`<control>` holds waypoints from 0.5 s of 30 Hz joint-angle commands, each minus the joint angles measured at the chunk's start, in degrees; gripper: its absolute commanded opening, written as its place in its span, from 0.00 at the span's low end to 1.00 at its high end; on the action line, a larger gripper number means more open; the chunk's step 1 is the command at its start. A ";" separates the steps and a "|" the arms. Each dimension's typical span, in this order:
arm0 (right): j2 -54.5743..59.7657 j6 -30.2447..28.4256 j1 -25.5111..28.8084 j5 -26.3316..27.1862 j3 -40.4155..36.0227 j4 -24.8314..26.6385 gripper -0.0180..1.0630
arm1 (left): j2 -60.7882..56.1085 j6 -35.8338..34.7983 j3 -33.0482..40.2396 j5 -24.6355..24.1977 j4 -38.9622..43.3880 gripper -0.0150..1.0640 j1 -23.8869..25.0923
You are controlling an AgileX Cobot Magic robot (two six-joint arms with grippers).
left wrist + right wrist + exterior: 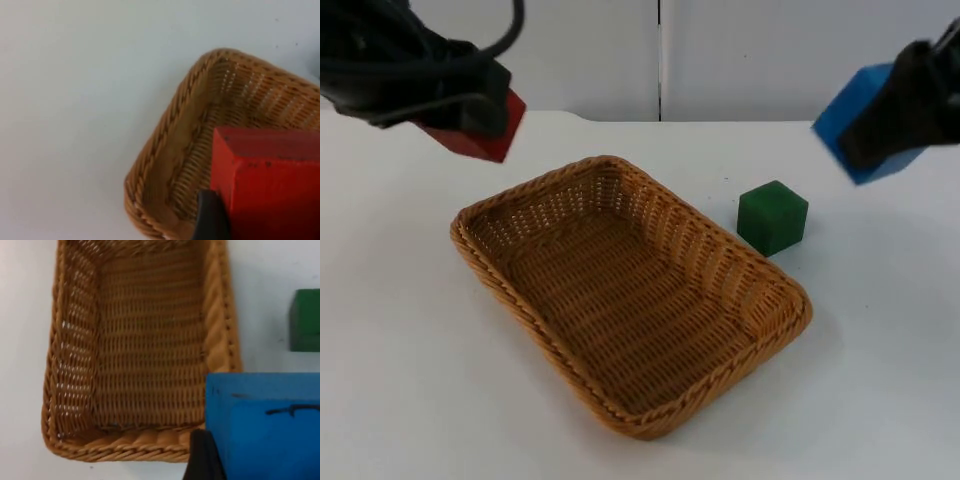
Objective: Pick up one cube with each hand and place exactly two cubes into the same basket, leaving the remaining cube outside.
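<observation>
A brown wicker basket (490,235) lies in the middle of the table with nothing in it. My left gripper (470,118) hangs above the table behind the basket's left end, shut on a red cube (485,140). The left wrist view has the red cube (270,185) over a basket corner (150,170). My right gripper (895,115) is raised at the far right, shut on a blue cube (847,112). The blue cube (260,425) hovers beside the basket's end rim (125,447). A green cube (772,217) rests on the table just right of the basket, also green cube (305,320).
The white table top (410,380) runs back to the grey partition wall (740,60). Bare table lies left of, in front of and right of the basket.
</observation>
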State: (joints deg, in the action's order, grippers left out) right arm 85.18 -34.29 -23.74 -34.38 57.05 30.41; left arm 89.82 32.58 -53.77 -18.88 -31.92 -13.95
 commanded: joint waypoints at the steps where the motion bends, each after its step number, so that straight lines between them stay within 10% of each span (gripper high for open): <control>1: 1.87 -3.05 -2.16 2.12 0.50 1.37 0.02 | 2.65 0.16 -1.94 -0.98 -2.15 0.01 -0.36; 15: 14.56 -5.13 -13.69 19.20 0.50 1.46 0.02 | 15.90 16.91 -9.56 -7.33 -19.45 0.01 -0.36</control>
State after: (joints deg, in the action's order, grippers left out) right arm 98.67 -38.87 -37.14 -17.23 57.05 31.50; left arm 105.29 47.96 -62.74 -26.41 -48.63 -13.95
